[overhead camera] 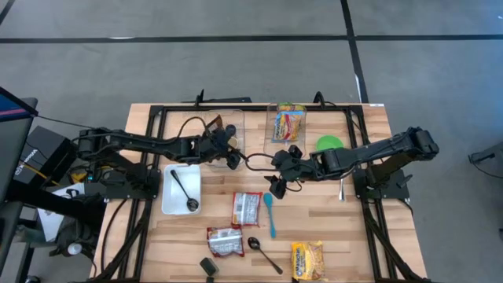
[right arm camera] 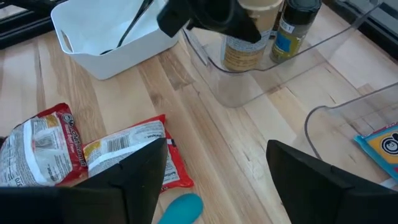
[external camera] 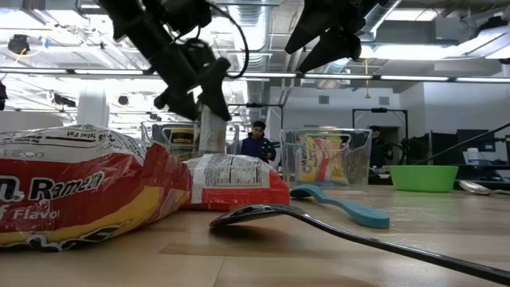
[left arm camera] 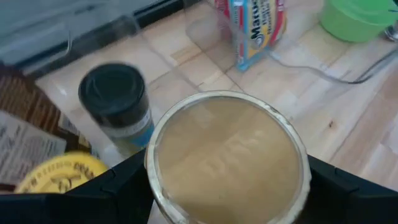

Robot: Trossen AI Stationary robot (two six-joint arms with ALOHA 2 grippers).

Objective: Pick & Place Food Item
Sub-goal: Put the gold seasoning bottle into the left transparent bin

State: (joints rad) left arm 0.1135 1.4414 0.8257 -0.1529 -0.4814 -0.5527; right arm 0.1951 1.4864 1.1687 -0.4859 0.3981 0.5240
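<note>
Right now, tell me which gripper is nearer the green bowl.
Right. The right gripper hangs left of the green bowl, over the table's middle; the left gripper is farther left, over the clear bin.
</note>
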